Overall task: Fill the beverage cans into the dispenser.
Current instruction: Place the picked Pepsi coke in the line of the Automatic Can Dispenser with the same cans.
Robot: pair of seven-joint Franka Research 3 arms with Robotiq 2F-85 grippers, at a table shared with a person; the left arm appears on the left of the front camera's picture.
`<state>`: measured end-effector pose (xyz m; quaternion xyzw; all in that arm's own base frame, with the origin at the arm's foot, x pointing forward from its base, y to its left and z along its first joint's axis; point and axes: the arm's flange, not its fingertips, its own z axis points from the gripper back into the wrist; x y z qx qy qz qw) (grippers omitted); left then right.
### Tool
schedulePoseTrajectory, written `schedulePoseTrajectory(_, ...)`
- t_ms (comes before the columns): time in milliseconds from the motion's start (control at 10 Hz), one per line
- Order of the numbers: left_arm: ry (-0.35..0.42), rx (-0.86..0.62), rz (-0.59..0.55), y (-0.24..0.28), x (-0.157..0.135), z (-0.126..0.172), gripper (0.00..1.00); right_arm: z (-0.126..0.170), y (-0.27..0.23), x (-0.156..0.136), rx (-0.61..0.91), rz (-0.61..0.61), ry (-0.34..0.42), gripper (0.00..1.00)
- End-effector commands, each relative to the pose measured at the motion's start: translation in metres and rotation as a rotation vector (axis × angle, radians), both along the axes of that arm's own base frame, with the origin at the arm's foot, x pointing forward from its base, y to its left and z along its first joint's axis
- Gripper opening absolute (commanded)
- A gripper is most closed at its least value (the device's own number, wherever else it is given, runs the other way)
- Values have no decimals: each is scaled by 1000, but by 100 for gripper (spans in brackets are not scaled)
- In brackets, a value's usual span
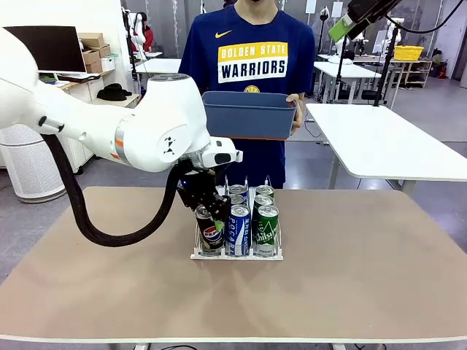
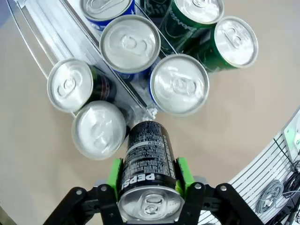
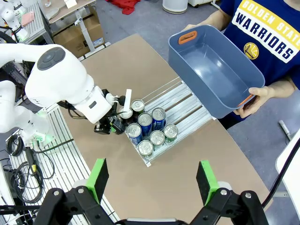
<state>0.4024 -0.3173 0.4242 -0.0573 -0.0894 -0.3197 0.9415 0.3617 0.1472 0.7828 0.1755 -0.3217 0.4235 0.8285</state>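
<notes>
Now a black metal Pepsi can (image 2: 149,176) is pinched in the left gripper (image 2: 149,180) above the white wire-divided dispenser (image 1: 237,254), calling for lowering into its left lane, while the right gripper (image 3: 152,180) hangs spread, well above.

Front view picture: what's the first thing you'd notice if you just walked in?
The big white left arm, its left gripper shut on a black Pepsi can at the front left of the white dispenser mid-table. Behind the table, a person holds up an empty blue-grey bin. The right gripper hangs open high above.
</notes>
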Motion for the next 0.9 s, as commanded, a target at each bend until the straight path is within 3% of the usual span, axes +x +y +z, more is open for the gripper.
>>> schedulePoseTrajectory(0, -31, 47, 14, 5, 30, -3, 58, 0, 0, -1, -2, 7, 7, 100)
schedulePoseTrajectory(500, -52, 76, 77, 20, 55, -7, 58, 0, 0, -1, -2, 7, 7, 100)
schedulePoseTrajectory(800, -7, 44, 58, 19, 62, -20, 58, 0, 0, -1, -2, 7, 7, 100)
